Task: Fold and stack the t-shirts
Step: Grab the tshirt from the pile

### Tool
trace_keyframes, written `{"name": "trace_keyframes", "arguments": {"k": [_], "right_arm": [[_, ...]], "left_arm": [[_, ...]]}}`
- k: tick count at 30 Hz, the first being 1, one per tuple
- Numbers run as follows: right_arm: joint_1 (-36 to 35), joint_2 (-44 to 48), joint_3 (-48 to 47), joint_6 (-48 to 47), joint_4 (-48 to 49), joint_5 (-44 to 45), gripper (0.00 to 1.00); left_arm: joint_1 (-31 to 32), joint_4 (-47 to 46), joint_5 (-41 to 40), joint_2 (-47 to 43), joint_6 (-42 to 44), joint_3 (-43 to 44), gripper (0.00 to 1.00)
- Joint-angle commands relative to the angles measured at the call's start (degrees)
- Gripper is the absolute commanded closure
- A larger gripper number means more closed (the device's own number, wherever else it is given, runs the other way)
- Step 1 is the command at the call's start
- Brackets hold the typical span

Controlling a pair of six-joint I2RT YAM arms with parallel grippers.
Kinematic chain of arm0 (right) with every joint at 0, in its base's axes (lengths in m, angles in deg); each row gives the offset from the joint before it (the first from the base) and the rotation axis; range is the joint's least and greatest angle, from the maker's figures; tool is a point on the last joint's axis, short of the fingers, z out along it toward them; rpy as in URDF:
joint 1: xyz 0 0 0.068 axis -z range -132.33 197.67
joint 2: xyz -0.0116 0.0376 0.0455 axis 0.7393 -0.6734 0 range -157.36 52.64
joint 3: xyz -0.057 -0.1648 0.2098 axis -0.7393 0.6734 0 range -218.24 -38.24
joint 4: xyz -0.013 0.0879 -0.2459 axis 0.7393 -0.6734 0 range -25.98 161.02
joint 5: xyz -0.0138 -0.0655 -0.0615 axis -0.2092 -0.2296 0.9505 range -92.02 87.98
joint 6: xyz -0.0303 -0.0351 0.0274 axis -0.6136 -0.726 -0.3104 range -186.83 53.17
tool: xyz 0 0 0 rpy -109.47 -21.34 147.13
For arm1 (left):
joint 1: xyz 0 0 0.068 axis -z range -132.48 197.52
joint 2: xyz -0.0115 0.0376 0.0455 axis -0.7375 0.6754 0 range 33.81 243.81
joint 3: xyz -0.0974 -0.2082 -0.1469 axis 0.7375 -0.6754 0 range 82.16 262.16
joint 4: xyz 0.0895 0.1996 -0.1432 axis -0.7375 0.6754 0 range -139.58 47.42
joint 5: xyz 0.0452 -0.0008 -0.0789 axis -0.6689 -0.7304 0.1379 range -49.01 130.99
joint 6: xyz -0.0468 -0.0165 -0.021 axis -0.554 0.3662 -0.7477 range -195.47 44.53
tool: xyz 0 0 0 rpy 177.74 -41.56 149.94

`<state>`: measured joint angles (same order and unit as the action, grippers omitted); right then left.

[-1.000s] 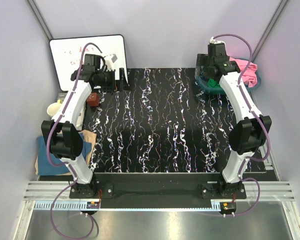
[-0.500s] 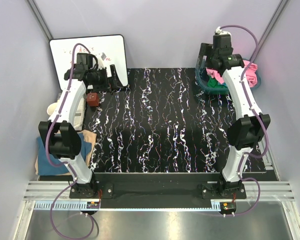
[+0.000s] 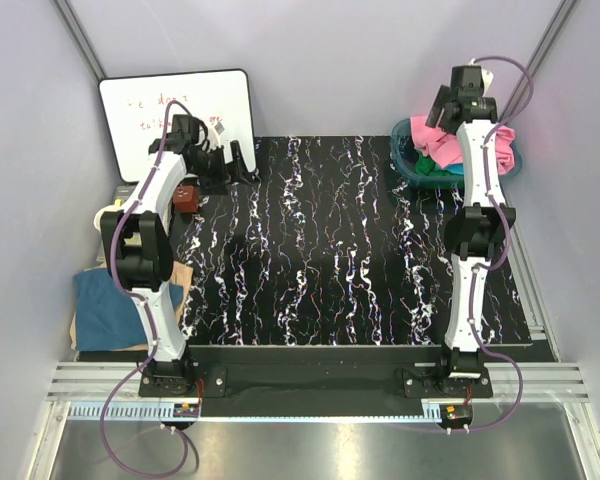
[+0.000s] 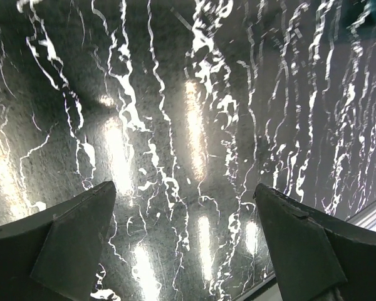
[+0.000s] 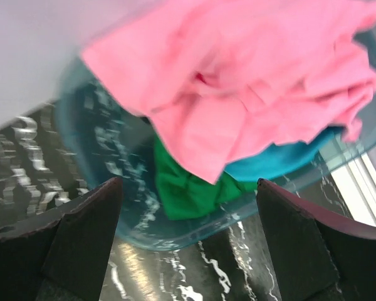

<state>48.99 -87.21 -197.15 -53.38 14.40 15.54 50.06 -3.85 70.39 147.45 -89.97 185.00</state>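
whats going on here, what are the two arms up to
Two robot arms are set to fold and stack t-shirts, and neither holds anything. The right gripper hangs open above the teal basin at the far right, where a pink shirt lies on top of a turquoise shirt and a green shirt. The left gripper is open over the bare black table. A dark blue shirt lies beside the table's near left edge.

Bright even light, sharp top view, in left wrist view lamp glare streaking glossy table [image 4: 194, 125] toward 6 o'clock, in right wrist view pink t-shirt [image 5: 250, 81] motion-blurred at 12 o'clock.
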Motion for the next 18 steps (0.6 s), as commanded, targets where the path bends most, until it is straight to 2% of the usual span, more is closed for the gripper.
{"name": "trace_keyframes", "arguments": {"k": [1,5,13,18], "right_arm": [[3.3,-2.3,2.5,3.7,-2.0,5.3,0.04],[5.4,-3.9,3.1,4.0,-1.5,8.5,0.02],[8.1,-6.9,3.1,-0.3,5.5,12.1,0.02],[9.5,-9.6,2.6,-0.5,10.1,10.3,0.04]], "left_arm": [[0.6,-0.1,1.4,-0.7,-0.4,1.7,0.01],[1.1,-0.2,1.2,-0.2,0.1,1.3,0.01],[2.3,0.1,-0.1,-0.7,0.7,-0.7,0.01],[3.5,1.2,-1.2,-0.7,1.6,-1.5,0.01]]}}
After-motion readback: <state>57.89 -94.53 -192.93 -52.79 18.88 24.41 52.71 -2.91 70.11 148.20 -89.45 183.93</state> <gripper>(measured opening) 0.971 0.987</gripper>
